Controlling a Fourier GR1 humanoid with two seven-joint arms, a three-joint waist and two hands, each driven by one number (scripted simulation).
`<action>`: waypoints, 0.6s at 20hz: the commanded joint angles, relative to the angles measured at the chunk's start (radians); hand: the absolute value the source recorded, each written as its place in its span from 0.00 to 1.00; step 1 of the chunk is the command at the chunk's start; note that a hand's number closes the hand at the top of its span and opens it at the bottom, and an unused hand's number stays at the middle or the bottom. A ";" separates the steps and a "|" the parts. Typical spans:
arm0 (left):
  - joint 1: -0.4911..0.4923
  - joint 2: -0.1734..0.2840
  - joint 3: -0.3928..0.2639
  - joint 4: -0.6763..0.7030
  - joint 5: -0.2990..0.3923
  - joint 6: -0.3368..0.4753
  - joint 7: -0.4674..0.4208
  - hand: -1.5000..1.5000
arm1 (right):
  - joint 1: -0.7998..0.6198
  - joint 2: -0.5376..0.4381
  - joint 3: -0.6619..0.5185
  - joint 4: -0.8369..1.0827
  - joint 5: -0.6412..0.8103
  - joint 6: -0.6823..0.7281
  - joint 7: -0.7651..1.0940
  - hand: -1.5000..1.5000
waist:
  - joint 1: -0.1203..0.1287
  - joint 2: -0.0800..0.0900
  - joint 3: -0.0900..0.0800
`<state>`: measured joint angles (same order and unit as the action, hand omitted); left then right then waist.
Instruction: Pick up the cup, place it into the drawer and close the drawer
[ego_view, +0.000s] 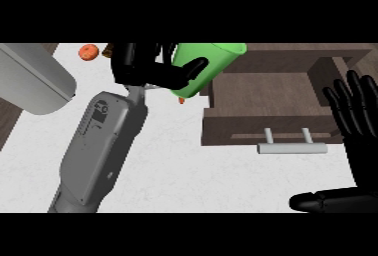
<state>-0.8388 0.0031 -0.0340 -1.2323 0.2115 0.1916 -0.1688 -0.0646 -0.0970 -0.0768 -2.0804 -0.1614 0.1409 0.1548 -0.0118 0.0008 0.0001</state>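
My left hand (151, 67) is shut on a green cup (210, 62), thumb across its side. The cup lies tilted, its rim toward the upper right, over the left edge of the open brown drawer (266, 125). The drawer's inside shows bare wood, and its grey handle (291, 148) sticks out of the front panel. At the right edge my right hand (358, 145) rests open, fingers pointing up, beside the drawer's right side.
An orange round object (88, 52) lies on the white counter behind my left hand. A small red-orange thing (181, 100) peeks out just below the cup. A large grey rounded body (33, 77) fills the upper left.
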 joint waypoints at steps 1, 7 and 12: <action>-0.130 0.016 0.054 0.138 0.005 -0.009 0.024 1.00 | -0.078 -0.030 -0.034 0.024 -0.034 0.002 0.043 0.00 | 0.001 0.002 0.000; -0.225 -0.003 -0.035 0.275 0.006 0.103 -0.001 1.00 | 0.010 -0.004 -0.020 -0.018 -0.016 0.004 0.002 0.00 | -0.007 0.001 0.000; -0.345 -0.003 -0.048 0.439 0.055 0.137 -0.041 1.00 | -0.035 -0.021 -0.026 0.035 -0.013 0.017 0.002 0.00 | -0.010 0.003 0.000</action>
<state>-1.0877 0.0005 -0.0943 -0.8896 0.2636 0.2985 -0.2115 -0.0861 -0.0991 -0.0793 -2.0533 -0.1591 0.1487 0.1441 -0.0216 0.0037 0.0003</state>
